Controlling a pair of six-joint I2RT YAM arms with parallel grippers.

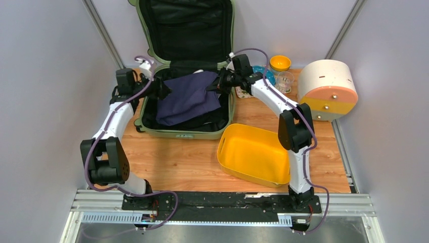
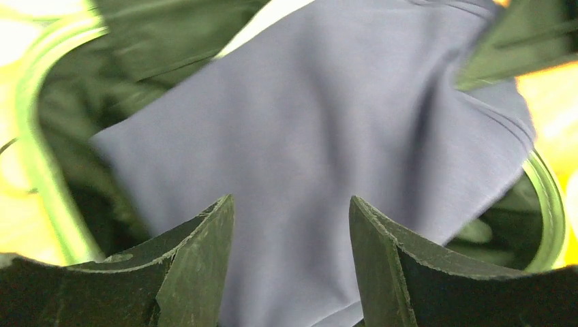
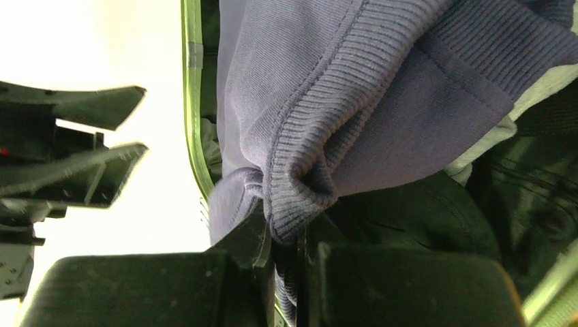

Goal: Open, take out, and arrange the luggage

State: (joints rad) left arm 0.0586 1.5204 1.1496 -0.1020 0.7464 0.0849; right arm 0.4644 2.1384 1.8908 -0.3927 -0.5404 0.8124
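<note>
Pinching with my right gripper point(image 3: 286, 235): fingers were pressed together on the ribbed hem of a navy garment point(image 3: 382, 88), and the cloth bunched at the tips. My left gripper point(image 2: 292, 262) had its fingers point(image 2: 194, 266) well apart, with the same navy cloth spread between and beyond them. I could not tell whether the pads touched it.

Containers, near to far:
- The yellow tray point(image 1: 253, 152) sat on the wooden table point(image 1: 172, 162), closest to my bases. It was skewed, just beside the luggage's near right corner.
- The luggage point(image 1: 177, 134) lay open behind it, left of the table's centre. Its lid point(image 1: 187, 25) stood up toward the back wall, showing black lining. The lower shell held the navy garment, which lay over darker clothing. My left gripper was at the left rim and my right gripper at the right rim.
- A yellow cup point(image 1: 280, 63) and a clear glass point(image 1: 285, 81) stood at far right, just beyond the luggage.
- The round cream-and-orange drawer box point(image 1: 329, 88) stood beside them at the table's right edge.
</note>
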